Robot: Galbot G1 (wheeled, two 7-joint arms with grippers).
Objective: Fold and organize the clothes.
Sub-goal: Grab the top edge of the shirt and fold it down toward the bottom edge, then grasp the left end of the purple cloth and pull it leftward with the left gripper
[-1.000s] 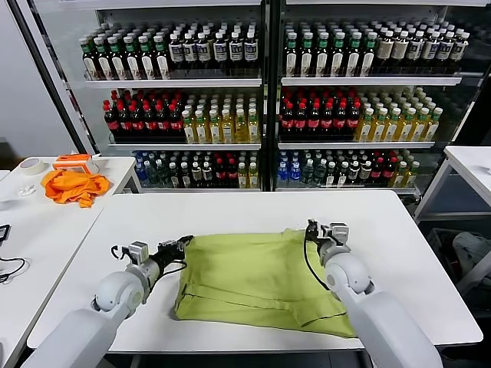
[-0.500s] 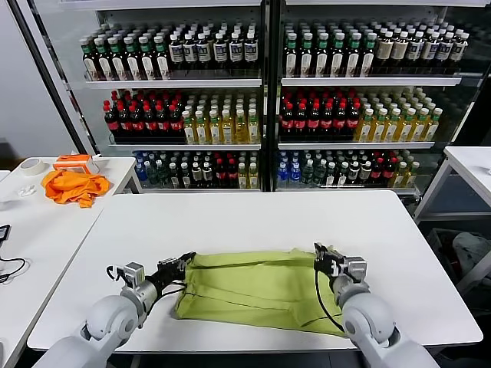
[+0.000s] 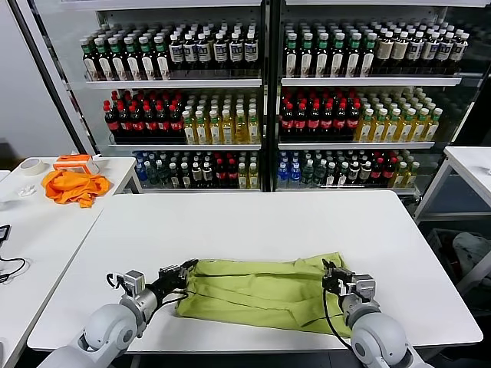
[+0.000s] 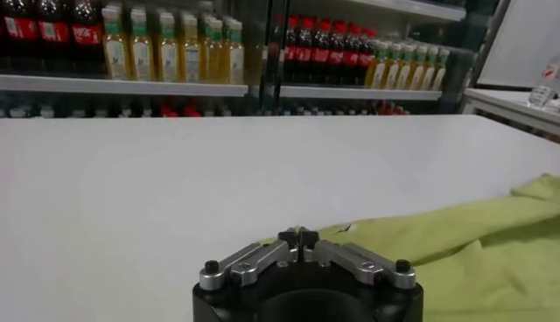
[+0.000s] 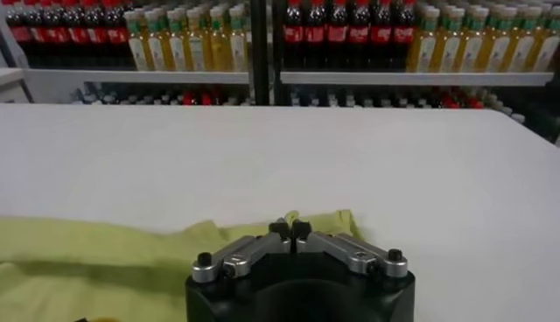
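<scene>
The clothes are one light yellow-green shirt (image 3: 261,291), lying bunched in a long band near the front edge of the white table (image 3: 253,222). My left gripper (image 3: 188,266) is shut on the shirt's far left corner. My right gripper (image 3: 328,267) is shut on its far right corner. In the left wrist view the left gripper (image 4: 298,236) has its tips together with the shirt (image 4: 455,249) spreading off to one side. In the right wrist view a pinch of the shirt (image 5: 105,254) pokes up between the tips of the right gripper (image 5: 290,229).
A bright orange cloth (image 3: 74,186), an orange box (image 3: 75,162) and a tape roll (image 3: 31,165) lie on the side table at the left. Bottle-filled coolers (image 3: 261,100) stand behind the table. Another white table (image 3: 472,165) is at the right.
Both grippers have pulled back toward the table's front edge, dragging the shirt's far edge with them. The shirt has gone from a folded band to a somewhat narrower one.
</scene>
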